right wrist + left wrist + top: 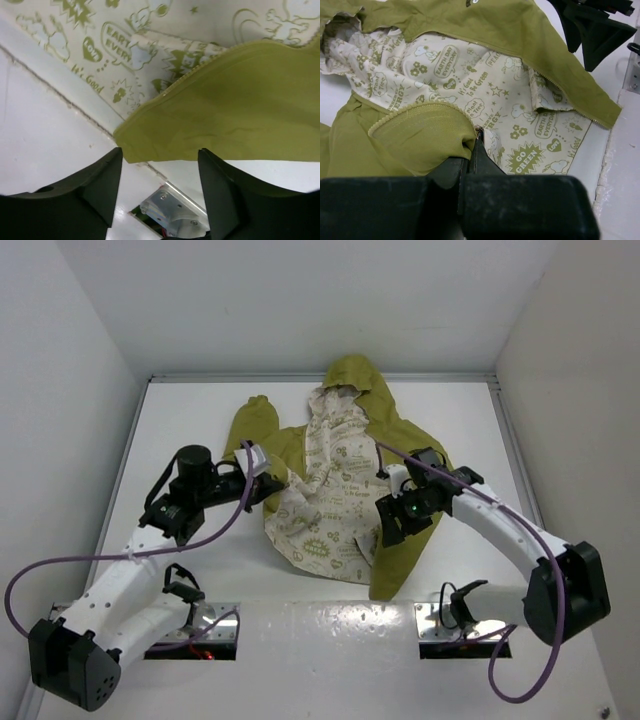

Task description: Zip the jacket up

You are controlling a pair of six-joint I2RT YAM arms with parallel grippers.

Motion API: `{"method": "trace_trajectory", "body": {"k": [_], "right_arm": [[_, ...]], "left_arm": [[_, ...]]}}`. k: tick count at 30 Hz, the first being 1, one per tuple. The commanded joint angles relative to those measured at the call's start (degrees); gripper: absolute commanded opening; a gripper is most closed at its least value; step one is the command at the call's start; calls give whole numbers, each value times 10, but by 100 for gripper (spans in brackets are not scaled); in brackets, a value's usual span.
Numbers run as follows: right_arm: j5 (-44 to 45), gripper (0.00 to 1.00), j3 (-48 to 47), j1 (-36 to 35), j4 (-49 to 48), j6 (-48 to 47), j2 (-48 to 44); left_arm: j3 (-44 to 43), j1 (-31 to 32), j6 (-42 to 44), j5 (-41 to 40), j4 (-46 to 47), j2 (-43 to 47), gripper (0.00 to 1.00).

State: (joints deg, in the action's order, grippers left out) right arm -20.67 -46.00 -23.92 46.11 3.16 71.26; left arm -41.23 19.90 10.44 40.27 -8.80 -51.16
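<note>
Nearest, the left hand (470,150) is clamped on the left zip edge of the jacket (330,510), while the right hand (159,152), fingers apart, hovers just over its right hem corner; the jacket lies open on the counter (470,430), hood far, hem near.

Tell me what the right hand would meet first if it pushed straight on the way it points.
The right hand, open, points at the jacket: its green bottom corner lies just ahead, so the hand would likely meet that fabric first. Depth is hard to judge from this view.
</note>
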Motion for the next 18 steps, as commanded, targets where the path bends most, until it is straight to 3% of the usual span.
{"method": "trace_trajectory", "body": {"k": [1,8,13,18], "right_arm": [[44,63,-40,-2,-9,83,-7],[50,63,32,-34,99,193,-73],[121,62,85,-138,68,284,-115],[179,62,82,-202,35,323,-74]], "left_arm": [[11,7,-1,-22,33,26,0],[23,7,-1,-34,33,47,0],[18,7,-6,-46,38,47,0],[12,7,-6,-67,38,54,0]]}}
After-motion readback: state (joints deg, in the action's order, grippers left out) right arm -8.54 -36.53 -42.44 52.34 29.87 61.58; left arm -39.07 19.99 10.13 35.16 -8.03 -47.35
